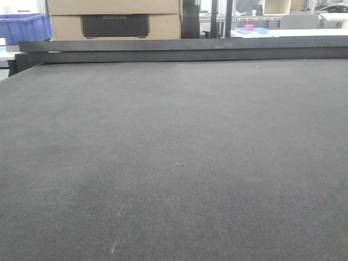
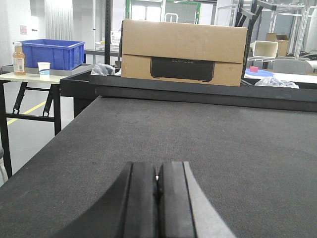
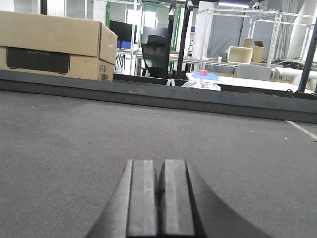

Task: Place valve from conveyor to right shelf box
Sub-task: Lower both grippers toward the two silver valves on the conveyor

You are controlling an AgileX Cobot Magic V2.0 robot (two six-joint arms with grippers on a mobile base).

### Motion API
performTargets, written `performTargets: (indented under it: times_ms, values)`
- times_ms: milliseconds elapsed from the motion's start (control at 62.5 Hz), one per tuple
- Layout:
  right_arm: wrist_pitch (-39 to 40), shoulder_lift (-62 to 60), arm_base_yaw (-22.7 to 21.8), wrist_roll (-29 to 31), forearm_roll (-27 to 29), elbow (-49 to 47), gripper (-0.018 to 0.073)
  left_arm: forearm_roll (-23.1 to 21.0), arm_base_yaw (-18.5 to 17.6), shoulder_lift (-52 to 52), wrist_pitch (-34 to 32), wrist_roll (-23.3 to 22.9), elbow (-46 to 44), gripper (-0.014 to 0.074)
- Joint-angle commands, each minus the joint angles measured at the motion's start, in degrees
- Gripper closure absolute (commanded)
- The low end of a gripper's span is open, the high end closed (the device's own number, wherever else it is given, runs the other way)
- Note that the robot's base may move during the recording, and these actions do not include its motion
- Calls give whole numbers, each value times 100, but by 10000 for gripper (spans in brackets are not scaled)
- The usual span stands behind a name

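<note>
The conveyor [image 1: 174, 152] is a wide dark grey woven belt that fills the front view; it also shows in the left wrist view [image 2: 208, 134] and the right wrist view [image 3: 99, 129]. No valve shows in any view. The shelf box is out of view. My left gripper [image 2: 157, 171] is shut and empty, low over the belt. My right gripper [image 3: 159, 168] is shut and empty, also low over the belt. Neither gripper shows in the front view.
A dark rail [image 1: 185, 48] runs along the belt's far edge. Behind it stands a cardboard box [image 2: 183, 52]. A blue bin [image 2: 49, 53] sits on a side table at the left with a bottle [image 2: 19, 58] and a cup [image 2: 44, 68]. Racks and tables stand behind.
</note>
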State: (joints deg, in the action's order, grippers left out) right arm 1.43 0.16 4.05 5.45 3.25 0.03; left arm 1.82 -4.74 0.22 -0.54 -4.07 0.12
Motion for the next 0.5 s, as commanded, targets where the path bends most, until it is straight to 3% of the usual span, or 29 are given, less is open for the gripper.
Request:
performTargets:
  times_ms: [0, 480]
  values:
    - [122, -16, -37, 3, -32, -3, 721, 8, 11, -22, -84, -36, -12, 708]
    - [122, -16, -37, 3, -32, -3, 721, 8, 11, -22, -84, -36, -12, 708]
